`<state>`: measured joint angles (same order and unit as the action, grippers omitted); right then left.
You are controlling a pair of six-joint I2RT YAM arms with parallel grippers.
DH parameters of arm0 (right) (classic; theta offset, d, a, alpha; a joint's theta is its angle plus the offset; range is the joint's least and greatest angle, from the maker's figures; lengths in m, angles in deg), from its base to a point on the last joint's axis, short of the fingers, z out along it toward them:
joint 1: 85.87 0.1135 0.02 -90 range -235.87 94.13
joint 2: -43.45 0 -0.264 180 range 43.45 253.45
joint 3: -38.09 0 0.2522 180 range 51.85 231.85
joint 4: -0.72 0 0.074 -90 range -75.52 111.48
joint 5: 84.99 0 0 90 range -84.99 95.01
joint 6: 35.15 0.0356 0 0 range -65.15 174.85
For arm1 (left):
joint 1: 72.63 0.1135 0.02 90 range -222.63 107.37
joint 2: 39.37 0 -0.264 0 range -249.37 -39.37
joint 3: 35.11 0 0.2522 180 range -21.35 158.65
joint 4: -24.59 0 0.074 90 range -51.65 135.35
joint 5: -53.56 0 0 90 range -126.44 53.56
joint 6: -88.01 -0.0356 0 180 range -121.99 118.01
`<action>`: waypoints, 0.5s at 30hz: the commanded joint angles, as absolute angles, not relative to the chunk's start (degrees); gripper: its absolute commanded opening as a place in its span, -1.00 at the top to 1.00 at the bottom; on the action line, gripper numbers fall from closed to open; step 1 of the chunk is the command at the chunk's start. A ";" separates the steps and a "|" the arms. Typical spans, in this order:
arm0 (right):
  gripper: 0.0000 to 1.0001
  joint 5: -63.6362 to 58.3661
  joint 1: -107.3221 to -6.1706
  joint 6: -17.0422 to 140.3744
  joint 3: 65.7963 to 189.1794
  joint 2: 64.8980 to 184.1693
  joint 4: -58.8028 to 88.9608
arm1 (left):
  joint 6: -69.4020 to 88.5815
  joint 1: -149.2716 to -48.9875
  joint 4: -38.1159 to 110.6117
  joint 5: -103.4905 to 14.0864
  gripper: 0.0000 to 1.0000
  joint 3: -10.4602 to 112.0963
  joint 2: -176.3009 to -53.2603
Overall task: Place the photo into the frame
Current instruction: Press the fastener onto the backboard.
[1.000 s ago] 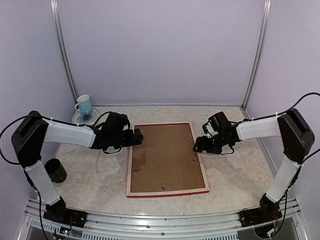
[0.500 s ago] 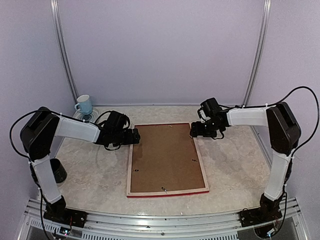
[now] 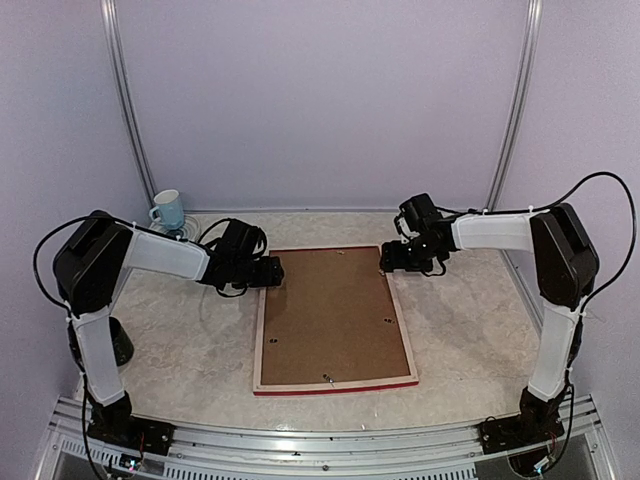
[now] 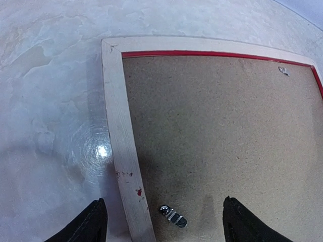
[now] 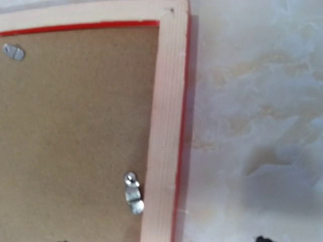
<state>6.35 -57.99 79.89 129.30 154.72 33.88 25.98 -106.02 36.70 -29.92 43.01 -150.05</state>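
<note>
A robot lab's test cell: plain lilac walls (image 3: 320, 100) close in a marbled bench (image 3: 190, 350) on three sides. Metal posts (image 3: 128, 120) rise at its far corners. Two cabled arms (image 3: 150, 258) are bolted to an aluminium rail (image 3: 330, 440) along its near edge.

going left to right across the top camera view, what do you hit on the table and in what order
black cup → blue mug → left tool → frame, lying back-up → right tool
</note>
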 commanded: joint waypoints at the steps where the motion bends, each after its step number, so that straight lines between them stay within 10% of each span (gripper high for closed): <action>1: -0.59 6.02 -58.41 80.07 127.11 153.41 33.26 | 24.98 -105.85 38.17 -29.99 -0.53 44.19 -152.00; 15: -0.59 5.12 -58.38 80.32 123.78 152.24 31.03 | 25.52 -106.19 40.91 -27.84 -0.28 44.71 -152.44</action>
